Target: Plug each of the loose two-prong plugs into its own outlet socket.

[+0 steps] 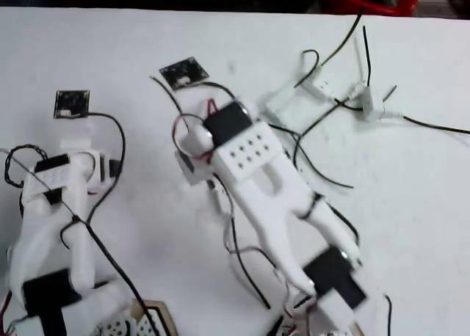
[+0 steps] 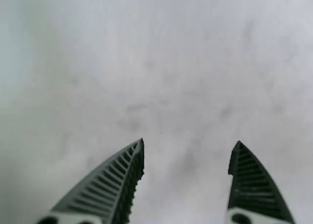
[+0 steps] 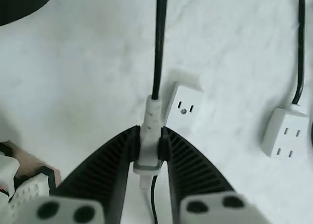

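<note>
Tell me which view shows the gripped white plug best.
The right wrist view: the plug is close up, clamped in the right gripper, an outlet socket beyond. In the high view the right arm covers it. The left wrist view faces the table past the open left gripper.

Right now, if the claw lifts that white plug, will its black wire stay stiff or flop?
Probably floppy: the black wire is thin, and other wires lie in loose curves. The plug looks small and likely light, so the right claw pinching it should hold it, though the wire may tug.
</note>
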Controlling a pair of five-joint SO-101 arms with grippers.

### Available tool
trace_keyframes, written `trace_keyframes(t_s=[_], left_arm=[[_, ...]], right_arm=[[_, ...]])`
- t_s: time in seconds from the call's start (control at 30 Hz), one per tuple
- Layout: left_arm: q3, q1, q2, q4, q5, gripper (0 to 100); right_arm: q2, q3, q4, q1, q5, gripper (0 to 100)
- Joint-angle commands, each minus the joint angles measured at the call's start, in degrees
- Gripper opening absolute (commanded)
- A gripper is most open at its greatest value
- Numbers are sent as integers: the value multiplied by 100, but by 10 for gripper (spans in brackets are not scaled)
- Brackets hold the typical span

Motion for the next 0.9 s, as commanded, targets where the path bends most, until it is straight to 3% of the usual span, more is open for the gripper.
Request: trace_keyframes(t_s=[0.0,0.33,0.6,0.87], left_arm=[[167,321,-1156,-62,255,274],[1143,1446,-4084,-62,510,278],[1187,1622,-4215,-105,844,279],[1213,2536,-4251,-492,844,277]], right_arm=[[-1156,914,-716,312,202,17],[-2897,3657,-2862,989,343,17],[-4198,5653,-4567,637,343,17],[-5156,7077,-5464,198,343,17]])
